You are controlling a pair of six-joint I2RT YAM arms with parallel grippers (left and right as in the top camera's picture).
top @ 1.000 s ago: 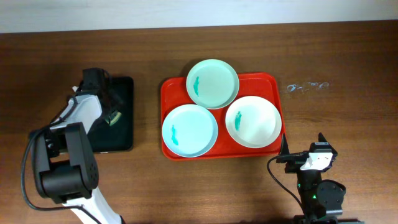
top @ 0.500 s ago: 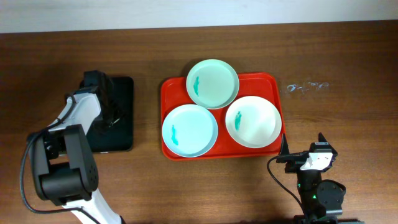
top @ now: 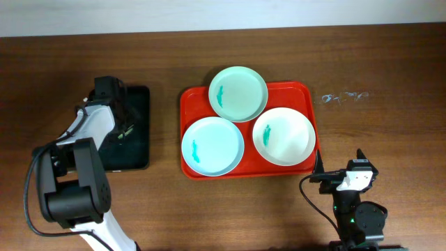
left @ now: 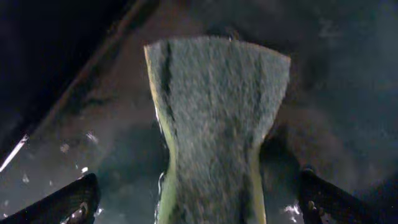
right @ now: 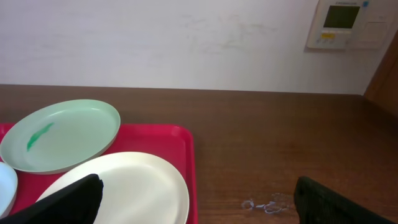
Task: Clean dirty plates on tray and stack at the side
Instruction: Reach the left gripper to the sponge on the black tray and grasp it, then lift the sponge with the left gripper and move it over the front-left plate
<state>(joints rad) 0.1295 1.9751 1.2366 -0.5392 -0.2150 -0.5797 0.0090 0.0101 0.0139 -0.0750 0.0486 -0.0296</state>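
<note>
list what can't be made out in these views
left wrist: the sponge runs off the bottom edge; too dark to tell what it lies on.
overhead: the left end effector, over the black tray, is partly masked by its arm.
right wrist: the light blue plate is cut by the left edge, the white plate by the bottom.
overhead: the clear bits are too small to identify.

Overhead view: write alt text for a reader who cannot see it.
A mint plate, a blue plate and a white plate, each with a teal smear, sit on a red tray on a brown table. The left arm reaches over a black tray at the left; the right arm rests at the bottom right.
</note>
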